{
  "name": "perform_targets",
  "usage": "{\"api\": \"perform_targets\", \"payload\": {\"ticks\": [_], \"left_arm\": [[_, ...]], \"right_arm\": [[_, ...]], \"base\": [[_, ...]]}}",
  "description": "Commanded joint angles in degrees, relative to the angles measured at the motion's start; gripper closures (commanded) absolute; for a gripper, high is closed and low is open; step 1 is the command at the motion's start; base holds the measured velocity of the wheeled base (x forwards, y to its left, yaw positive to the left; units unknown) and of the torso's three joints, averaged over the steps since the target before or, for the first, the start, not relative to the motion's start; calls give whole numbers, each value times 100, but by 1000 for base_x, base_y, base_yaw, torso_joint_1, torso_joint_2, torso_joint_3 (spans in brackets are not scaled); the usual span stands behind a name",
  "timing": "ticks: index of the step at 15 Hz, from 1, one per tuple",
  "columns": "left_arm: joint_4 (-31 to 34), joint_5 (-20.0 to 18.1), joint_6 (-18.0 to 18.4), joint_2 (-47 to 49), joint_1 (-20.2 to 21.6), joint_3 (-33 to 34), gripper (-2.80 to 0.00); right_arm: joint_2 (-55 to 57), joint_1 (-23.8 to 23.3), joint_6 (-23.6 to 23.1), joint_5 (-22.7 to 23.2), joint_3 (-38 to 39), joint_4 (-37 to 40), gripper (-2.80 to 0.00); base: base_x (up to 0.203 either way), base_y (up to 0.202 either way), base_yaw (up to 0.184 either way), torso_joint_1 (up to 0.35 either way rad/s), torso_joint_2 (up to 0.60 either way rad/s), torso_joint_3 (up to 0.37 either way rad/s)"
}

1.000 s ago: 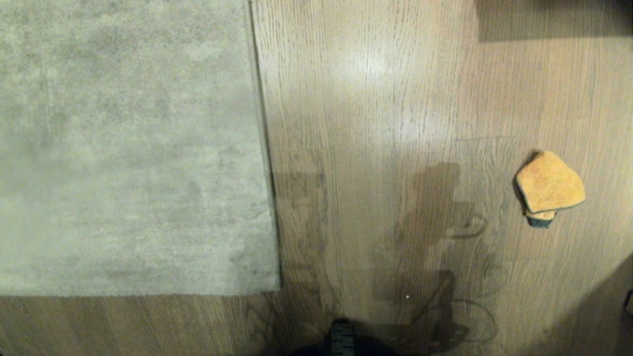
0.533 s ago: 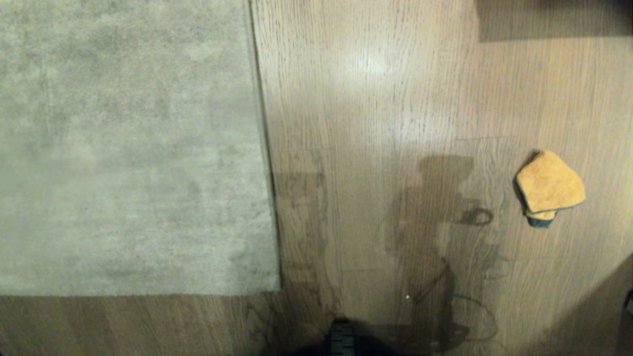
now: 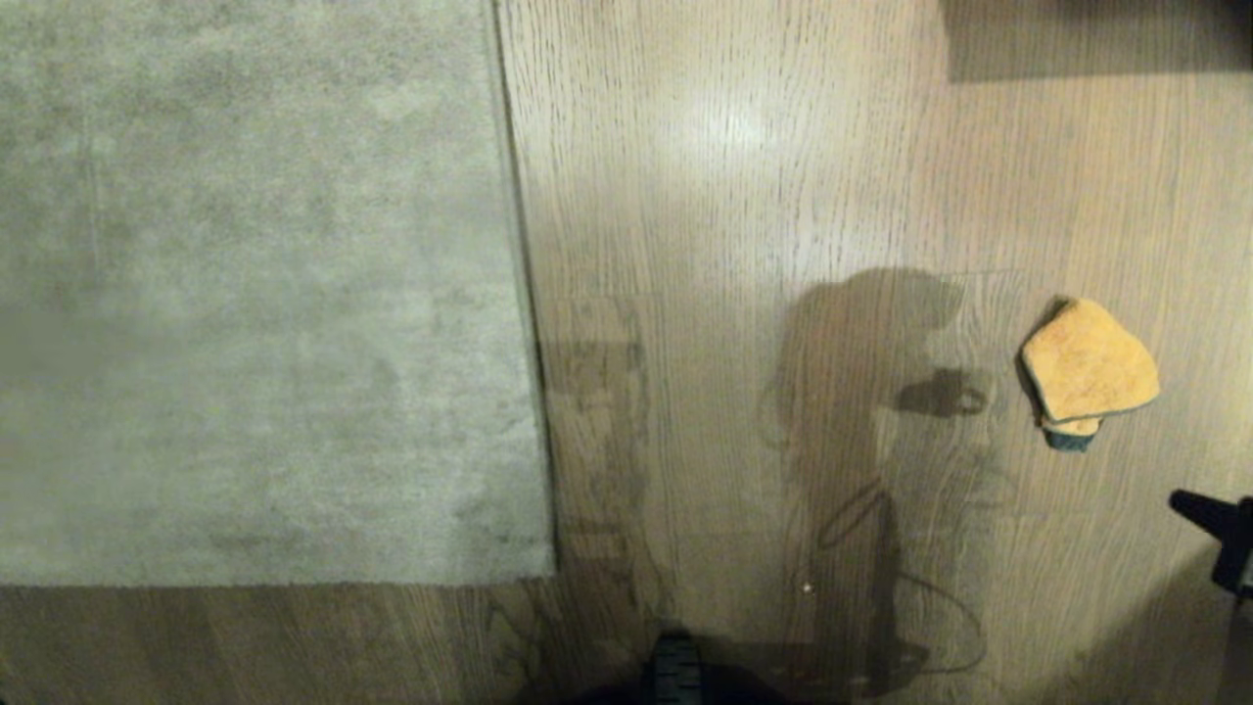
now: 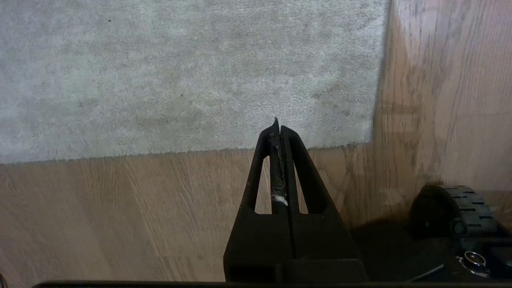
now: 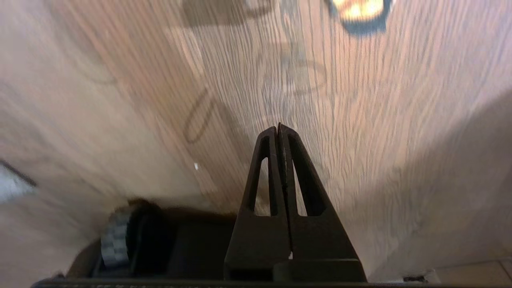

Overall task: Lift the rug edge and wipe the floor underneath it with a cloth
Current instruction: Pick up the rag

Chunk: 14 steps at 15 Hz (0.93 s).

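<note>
The pale grey rug [image 3: 255,294] lies flat on the left, its rug edge [image 3: 524,323] running straight down to a corner [image 3: 551,576]. The cloth [image 3: 1089,367], an orange-yellow rag with a teal bit at its near end, rests on the floor [image 3: 744,196] at the right. My right gripper [image 3: 1182,502] pokes in at the right border, nearer to me than the cloth and apart from it; it is shut and empty [image 5: 279,128], with the cloth [image 5: 360,10] far ahead of it. My left gripper [image 4: 278,125] hangs shut and empty near the rug corner [image 4: 370,140].
A wheel of my base [image 4: 466,210] sits on the floor beside the rug corner and also shows as the wheel [image 3: 677,671] at the near border. A dark shape [image 3: 1096,39] shades the far right corner. Bare wood planks lie between rug and cloth.
My right gripper has come into the head view at the right border. Its shadow on the floor has slid farther away, toward the cloth. Rug, cloth and left gripper have not moved.
</note>
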Motion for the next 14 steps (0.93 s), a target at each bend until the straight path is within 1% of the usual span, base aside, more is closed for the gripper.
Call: {"api": "perform_targets", "payload": {"ticks": [1,4,5,6,8,9,10,11,14], "left_arm": [[0,-1,0,3,0,0,0],[0,-1,0,0,-5,0,0],[0,-1,0,6,3,0,0],[0,-1,0,0,1,0,0],[0,-1,0,0,3,0,0],[0,-1,0,6,3,0,0],[0,5,0,0,-4,0,0],[0,-1,0,0,3,0,0],[0,6,0,0,3,0,0]], "right_arm": [[342,-43,13,-17,-330,4,0],[326,-111,-31,-49,-387,0,0],[342,-135,-47,-80,-412,-17,-280],[364,-176,-117,-169,-477,-15,-280],[432,-297,-541,-247,-487,-84,-280],[432,-352,-639,-251,-500,-178,-280],[432,-453,-641,-252,-516,-282,-280],[438,-593,-653,-251,-521,-373,-280],[620,-1196,-995,-240,-476,-439,-280]], "base": [[0,0,0,0,0,0],[0,0,0,0,0,0],[0,0,0,0,0,0],[0,0,0,0,0,0],[0,0,0,0,0,0],[0,0,0,0,0,0],[0,0,0,0,0,0],[0,0,0,0,0,0],[0,0,0,0,0,0]]}}
